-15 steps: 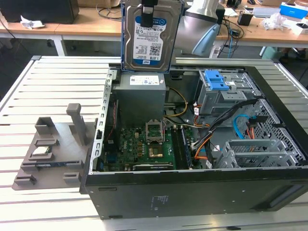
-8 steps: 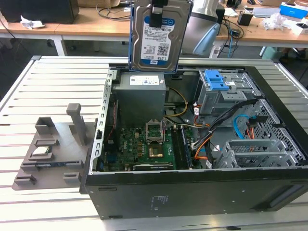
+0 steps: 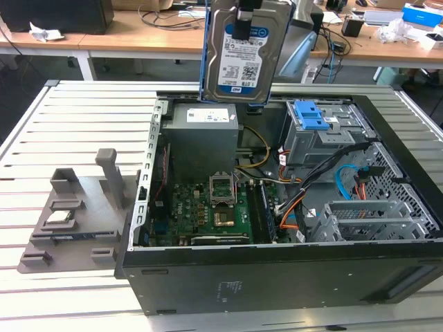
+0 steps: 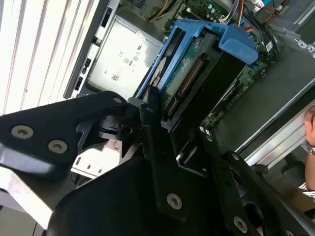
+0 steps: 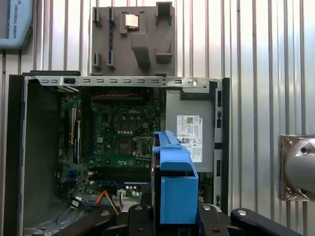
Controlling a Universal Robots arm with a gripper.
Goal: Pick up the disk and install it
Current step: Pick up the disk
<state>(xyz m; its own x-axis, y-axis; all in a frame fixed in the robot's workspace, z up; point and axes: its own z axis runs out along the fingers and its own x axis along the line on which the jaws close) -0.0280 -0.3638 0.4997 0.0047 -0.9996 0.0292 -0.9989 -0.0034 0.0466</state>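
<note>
The disk (image 3: 243,59) hangs upright in the air above the rear of the open computer case (image 3: 277,277), its white-and-blue label facing the exterior view. A bright blue frame runs around its edges. My gripper (image 3: 242,19) is shut on the disk's upper part. In the second wrist view the disk (image 4: 197,73) sits edge-on between the black fingers (image 4: 147,115), with its connector side showing. In the first wrist view the blue frame (image 5: 174,182) hangs over the case, next to the power supply (image 5: 189,132).
A grey drive cage with a blue latch (image 3: 311,117) sits in the case toward the exterior view's right, with the motherboard (image 3: 208,207) in the middle. On the slatted table, a grey fixture (image 3: 76,207) holds a small silver chip. A person's hand (image 4: 310,128) shows at an edge.
</note>
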